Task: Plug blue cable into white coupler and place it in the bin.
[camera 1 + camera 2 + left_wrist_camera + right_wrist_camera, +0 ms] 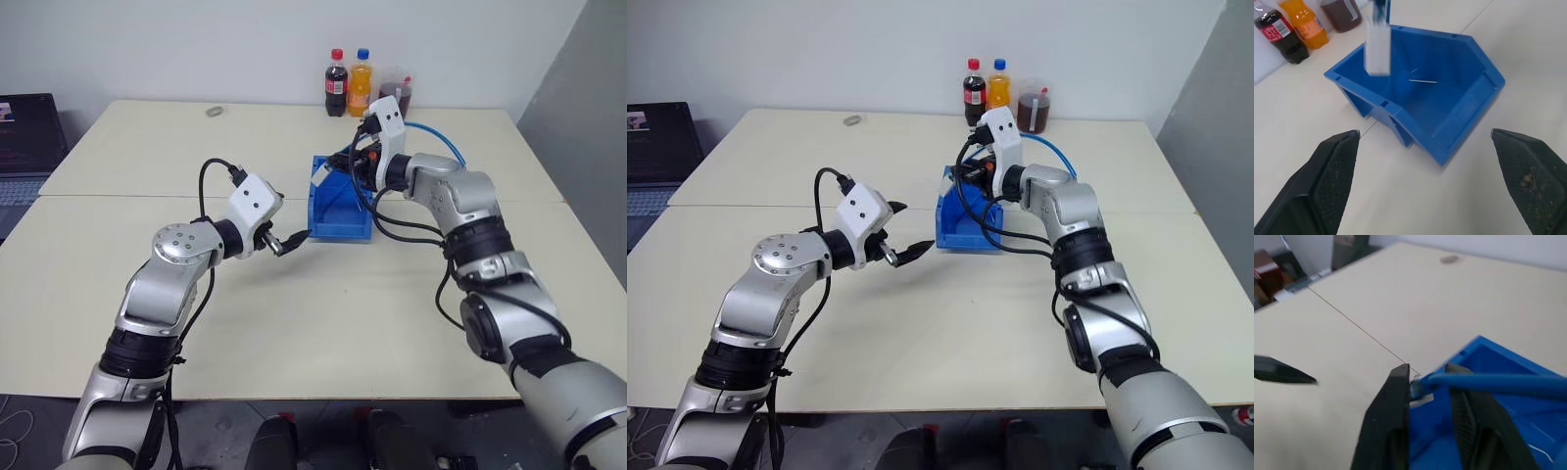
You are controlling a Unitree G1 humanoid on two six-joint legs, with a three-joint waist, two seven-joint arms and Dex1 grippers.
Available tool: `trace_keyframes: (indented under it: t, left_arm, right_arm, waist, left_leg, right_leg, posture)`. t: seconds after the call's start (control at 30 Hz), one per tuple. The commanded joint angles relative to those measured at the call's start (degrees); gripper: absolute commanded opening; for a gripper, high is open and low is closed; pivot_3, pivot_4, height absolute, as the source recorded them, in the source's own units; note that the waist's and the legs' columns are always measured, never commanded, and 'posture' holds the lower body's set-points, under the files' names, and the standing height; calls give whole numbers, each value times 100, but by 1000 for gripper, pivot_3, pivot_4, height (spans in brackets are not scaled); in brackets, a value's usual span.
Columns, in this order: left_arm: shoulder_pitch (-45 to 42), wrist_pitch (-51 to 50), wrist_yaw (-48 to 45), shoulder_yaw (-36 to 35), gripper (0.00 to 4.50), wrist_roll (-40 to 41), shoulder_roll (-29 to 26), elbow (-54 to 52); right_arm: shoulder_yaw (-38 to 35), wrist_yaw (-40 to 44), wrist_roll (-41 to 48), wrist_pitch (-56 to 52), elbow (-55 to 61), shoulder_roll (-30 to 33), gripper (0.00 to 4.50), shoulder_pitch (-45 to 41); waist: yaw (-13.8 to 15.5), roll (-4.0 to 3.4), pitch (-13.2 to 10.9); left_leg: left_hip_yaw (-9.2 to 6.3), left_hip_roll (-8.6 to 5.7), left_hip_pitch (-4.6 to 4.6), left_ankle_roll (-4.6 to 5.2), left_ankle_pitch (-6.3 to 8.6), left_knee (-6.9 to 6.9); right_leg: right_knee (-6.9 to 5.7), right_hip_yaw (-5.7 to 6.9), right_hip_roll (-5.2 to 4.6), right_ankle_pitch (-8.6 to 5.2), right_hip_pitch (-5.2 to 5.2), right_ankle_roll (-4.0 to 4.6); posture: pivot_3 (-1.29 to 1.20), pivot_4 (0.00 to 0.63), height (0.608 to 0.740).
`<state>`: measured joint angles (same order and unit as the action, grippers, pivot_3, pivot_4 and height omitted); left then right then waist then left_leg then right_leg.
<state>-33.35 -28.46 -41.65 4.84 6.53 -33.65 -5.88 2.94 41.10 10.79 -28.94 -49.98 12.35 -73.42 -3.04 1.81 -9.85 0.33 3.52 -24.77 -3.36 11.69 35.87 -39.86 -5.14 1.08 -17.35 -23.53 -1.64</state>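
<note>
Since the blue cable (1498,382) is thin and floppy and the white coupler (1377,49) is just a tiny plastic block, I'd guess the whole thing weighs next to nothing and the slack will swing wherever it wants, so the sensible place to hold it is right by the plug end. That's where the right gripper (1430,377) has it: its fingers sit narrowly parted around the cable just behind the coupler, hanging over the bin. Can't really tell how firm that pinch is. The coupler dangles above the bin, not resting in it yet. Inside the bin there's one thin pale rod (1422,81) lying on the floor. The left gripper (893,233) hovers just beside the bin, fingers spread wide, holding nothing.
</note>
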Motion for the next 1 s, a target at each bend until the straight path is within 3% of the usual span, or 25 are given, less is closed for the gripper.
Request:
trace_keyframes:
  t: [0.03,0.37,0.53,0.73,0.87,1.0]
  left_arm:
    - [-146,220,50,32,4500,-106,-4,-34]
    - [-144,135,19,63,4500,-150,-43,-148]
    - [-133,112,-5,73,4500,-154,-66,-178]
    - [-50,-55,1,-84,4500,-36,-104,-246]
    - [126,-192,54,-378,4500,162,-118,-388]
    - [503,-234,114,-855,4500,400,-198,-634]
  right_arm:
    - [217,610,-382,475,-565,375,2265,-413]
    - [624,1630,-1018,967,-910,1065,4454,-514]
    - [1032,2618,-1302,1266,-352,1545,4454,-149]
    - [1395,3761,-1499,1920,1315,2592,4454,850]
    - [946,4148,-834,1181,2962,3118,4454,1862]
    - [-49,3487,116,141,4657,3046,4454,3058]
  waist:
    - [8,0,-1]
    - [-29,-3,-2]
    - [-16,-7,-5]
    - [11,-7,-5]
    - [38,-8,-6]
    - [3,-8,-7]
  left_leg:
    - [-1,-2,-5,-1,0,1]
    - [-2,-3,-4,-6,4,5]
    - [-4,-4,-3,-6,4,9]
    - [-7,-5,-4,-6,4,12]
    - [-10,-5,-4,-6,4,17]
    - [-16,4,-1,-6,4,17]
  right_leg:
    - [0,1,-4,0,-2,0]
    - [-5,1,-3,0,-2,0]
    - [-8,2,-2,0,-1,0]
    - [-7,3,-4,0,2,0]
    - [-9,4,-4,0,5,0]
    - [-10,5,0,0,10,0]
  posture:
    - [0,150,740]
    - [0,150,740]
    - [0,150,740]
    - [0,150,740]
    - [0,150,740]
    - [0,150,740]
